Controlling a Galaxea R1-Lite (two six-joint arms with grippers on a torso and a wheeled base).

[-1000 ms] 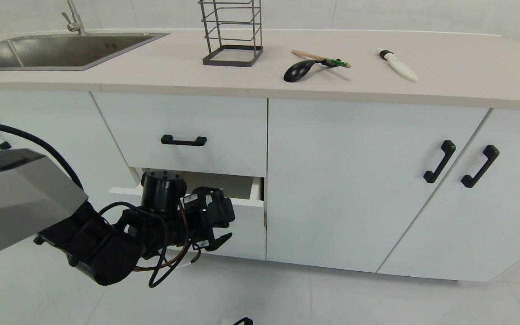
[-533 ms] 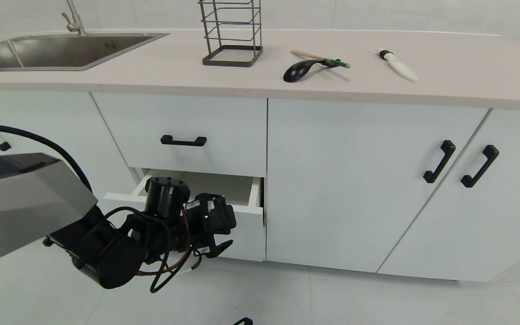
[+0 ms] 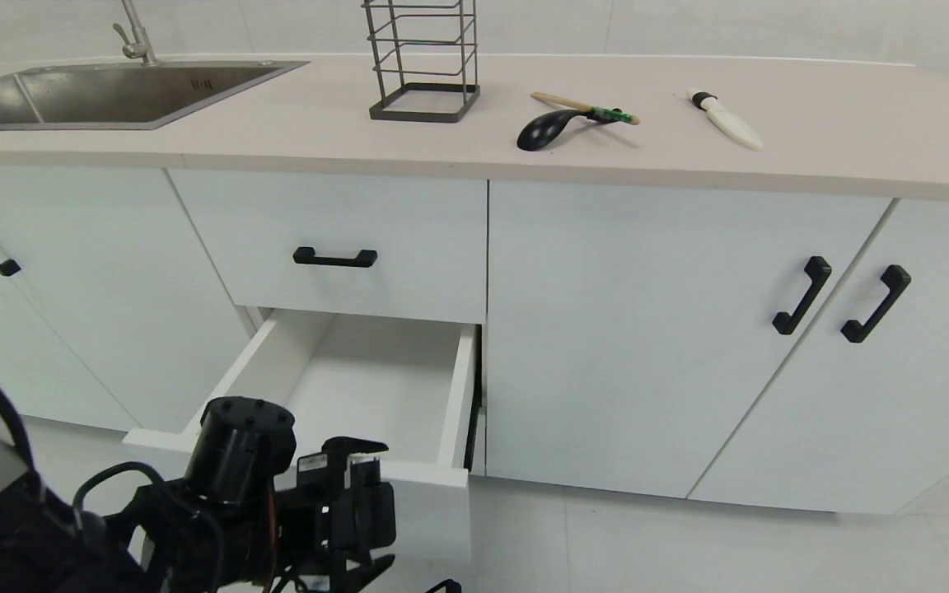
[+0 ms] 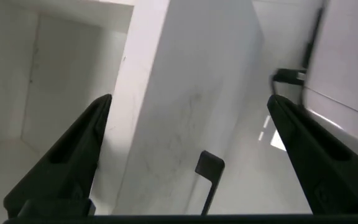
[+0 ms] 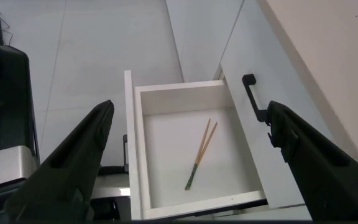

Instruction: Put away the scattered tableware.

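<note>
At 7 o'clock the black left gripper (image 3: 363, 506) is held released, fingers spread at the pulled-out white drawer (image 3: 454, 387). The right gripper (image 5: 190, 109) is nearly closed. At 1 o'clock, a black spoon (image 3: 544, 129) and a white knife (image 3: 726, 119) are seen on the beige countertop (image 3: 277, 123).

A black spoon (image 3: 542, 132) lies on the counter with its bowl toward the front edge. A wooden chopstick (image 3: 586, 106) with a green end lies across its handle, touching it. A white knife (image 3: 728, 120) with a black band lies flat, well apart to the right. The lower drawer (image 3: 454, 387) is pulled open, and its white bottom is empty.
</note>
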